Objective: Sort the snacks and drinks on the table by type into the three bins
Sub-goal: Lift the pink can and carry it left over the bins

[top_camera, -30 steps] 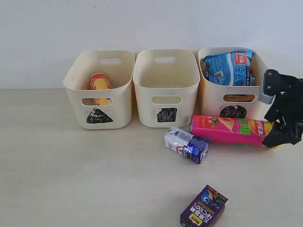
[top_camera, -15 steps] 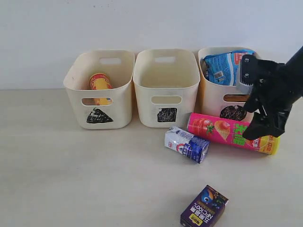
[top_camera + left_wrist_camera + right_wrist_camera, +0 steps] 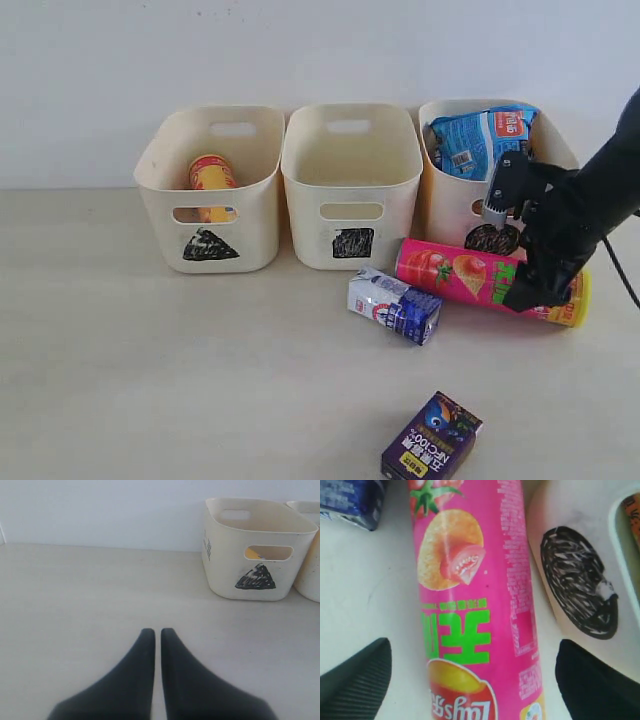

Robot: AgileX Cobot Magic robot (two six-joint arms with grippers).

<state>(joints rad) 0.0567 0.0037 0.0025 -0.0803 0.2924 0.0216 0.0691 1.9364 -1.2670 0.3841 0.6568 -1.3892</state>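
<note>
K: Jaws of right gripper (image 3: 472, 652) spread wide, one finger on either side of pink-and-green tube (image 3: 470, 575), clear of it.
M: Tube lies flat on table (image 3: 150, 380), just before circle bin (image 3: 445, 210). Left gripper (image 3: 156, 632) pinched closed, holding nothing.
</note>
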